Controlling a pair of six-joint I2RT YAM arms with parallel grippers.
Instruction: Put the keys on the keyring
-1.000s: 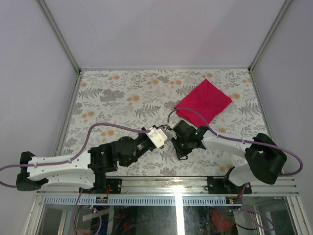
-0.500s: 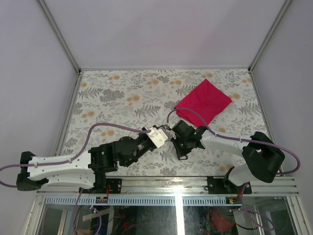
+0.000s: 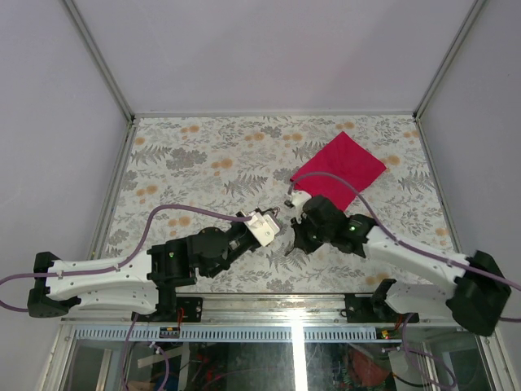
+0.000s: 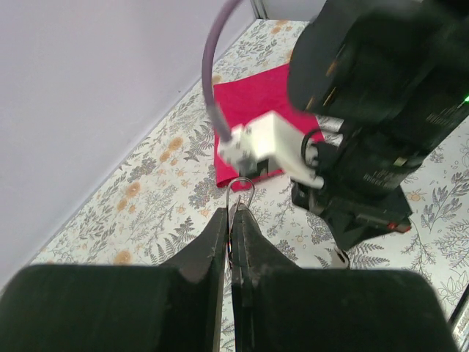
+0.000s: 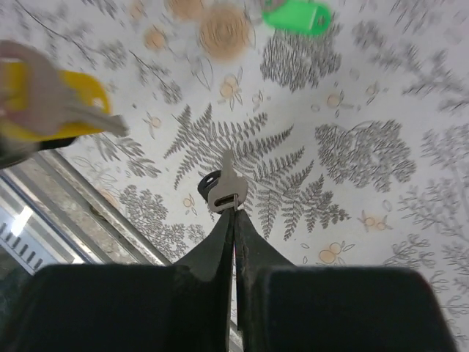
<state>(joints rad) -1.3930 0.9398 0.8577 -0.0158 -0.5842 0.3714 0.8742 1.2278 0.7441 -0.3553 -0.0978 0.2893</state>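
Note:
My left gripper is shut on the keyring, a thin silver wire loop that sticks up out of the fingertips; in the top view this gripper is at mid-table. My right gripper is shut on a silver key with a black tag behind its head, held above the tablecloth. In the top view the right gripper points down-left, just right of the left one. A yellow-tagged key shows blurred at the left, and a green tag lies at the top.
A red cloth lies at the back right of the flowered table and also shows in the left wrist view. The right arm's wrist fills the space close in front of the left gripper. The metal front rail runs along the near edge.
The right arm has stretched out, its elbow dropping to the lower right and its wrist shifting a little right and back. The left arm has not moved.

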